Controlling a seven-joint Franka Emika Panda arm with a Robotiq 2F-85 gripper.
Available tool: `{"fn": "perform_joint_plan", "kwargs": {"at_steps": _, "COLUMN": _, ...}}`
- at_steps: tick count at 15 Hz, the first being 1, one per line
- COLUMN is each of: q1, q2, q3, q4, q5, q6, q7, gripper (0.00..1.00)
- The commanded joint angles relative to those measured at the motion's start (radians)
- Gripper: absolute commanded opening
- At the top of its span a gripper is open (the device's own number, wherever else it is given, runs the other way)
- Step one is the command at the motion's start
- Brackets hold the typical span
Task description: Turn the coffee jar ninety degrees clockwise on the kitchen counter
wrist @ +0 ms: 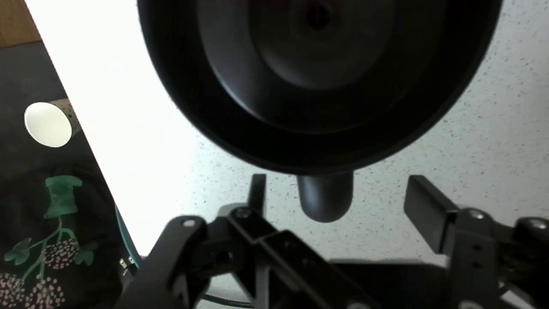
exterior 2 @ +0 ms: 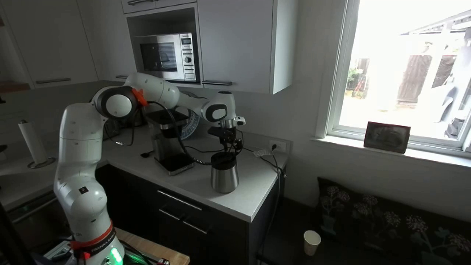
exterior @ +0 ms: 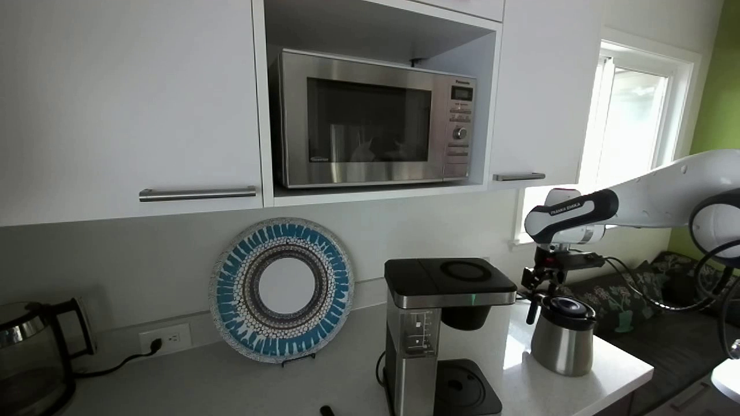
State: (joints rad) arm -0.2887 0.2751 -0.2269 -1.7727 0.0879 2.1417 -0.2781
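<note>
The coffee jar is a stainless steel carafe (exterior: 562, 348) with a black lid, upright on the white counter (exterior: 614, 375) near its end. It also shows in an exterior view (exterior 2: 225, 178). In the wrist view its round black lid (wrist: 319, 107) fills the upper middle. Its black handle (wrist: 326, 197) points toward my gripper (wrist: 338, 199) and lies between the two spread fingers, with gaps on both sides. The gripper is open and holds nothing. In both exterior views the gripper (exterior: 540, 284) (exterior 2: 231, 147) points down just above the handle side of the jar.
A coffee maker (exterior: 451, 283) stands beside the jar. A patterned round plate (exterior: 243, 289) leans on the wall. A cabinet (exterior 2: 235, 48) hangs above. A power cord (exterior 2: 276, 165) runs over the counter's end edge. A paper cup (exterior 2: 312, 242) stands beyond and below the counter's end.
</note>
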Motion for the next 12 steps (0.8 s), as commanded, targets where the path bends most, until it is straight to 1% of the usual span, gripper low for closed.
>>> {"fn": "perform_joint_plan", "kwargs": {"at_steps": 1, "q1": -0.029, "q2": 0.030, "q3": 0.023, "q4": 0.040, "q5": 0.038, "q6": -0.051, "q7": -0.051, "gripper": 0.53}}
{"fn": "perform_joint_plan", "kwargs": {"at_steps": 2, "q1": -0.030, "q2": 0.035, "q3": 0.025, "q4": 0.045, "q5": 0.039, "q6": -0.055, "q7": -0.054, "gripper": 0.44}}
{"fn": "perform_joint_plan", "kwargs": {"at_steps": 4, "q1": -0.033, "q2": 0.040, "q3": 0.027, "q4": 0.053, "q5": 0.035, "q6": -0.060, "q7": -0.054, "gripper": 0.30}}
{"fn": "perform_joint_plan", "kwargs": {"at_steps": 5, "q1": -0.034, "q2": 0.041, "q3": 0.027, "q4": 0.055, "q5": 0.032, "q6": -0.059, "q7": -0.050, "gripper": 0.21}}
{"fn": "perform_joint_plan", "kwargs": {"at_steps": 7, "q1": -0.036, "q2": 0.044, "q3": 0.025, "q4": 0.060, "q5": 0.029, "q6": -0.057, "q7": -0.046, "gripper": 0.10}}
{"fn": "perform_joint_plan", "kwargs": {"at_steps": 12, "q1": -0.036, "q2": 0.051, "q3": 0.022, "q4": 0.071, "q5": 0.026, "q6": -0.058, "q7": -0.020, "gripper": 0.08}}
